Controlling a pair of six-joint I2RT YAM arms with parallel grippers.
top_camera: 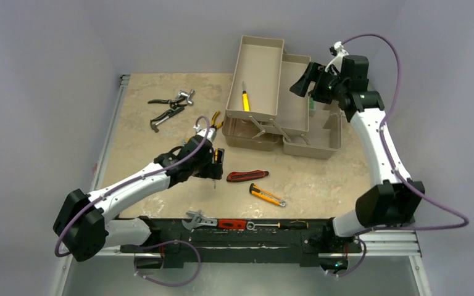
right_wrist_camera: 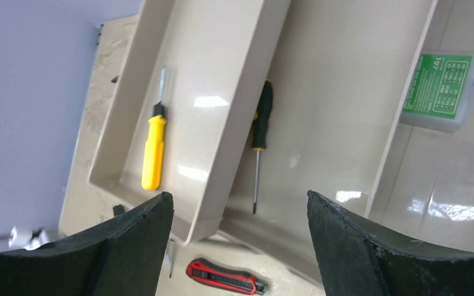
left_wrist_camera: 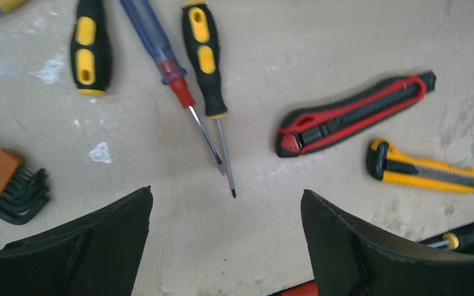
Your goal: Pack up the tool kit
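I'm looking at the toolbox (top_camera: 311, 151) sitting open at the far right of the table (top_camera: 142, 142), its trays folded out. The left tray (right_wrist_camera: 222, 61) is holding a yellow screwdriver (right_wrist_camera: 153, 154). The middle tray (right_wrist_camera: 333, 92) is holding a black screwdriver (right_wrist_camera: 260, 132). The right compartment (right_wrist_camera: 444, 185) is holding a small green-labelled case (right_wrist_camera: 441, 92).

My right gripper (right_wrist_camera: 239, 196) is hovering over those trays, jaws spread wide and gripping nothing. My left gripper (left_wrist_camera: 225, 192) is hanging low over loose tools on the table, likewise released and empty. Below it are lying a blue screwdriver (left_wrist_camera: 154, 37), a red knife (left_wrist_camera: 355, 114), a yellow knife (left_wrist_camera: 426, 172) and a set of hex keys (left_wrist_camera: 6, 185), all outside the toolbox.
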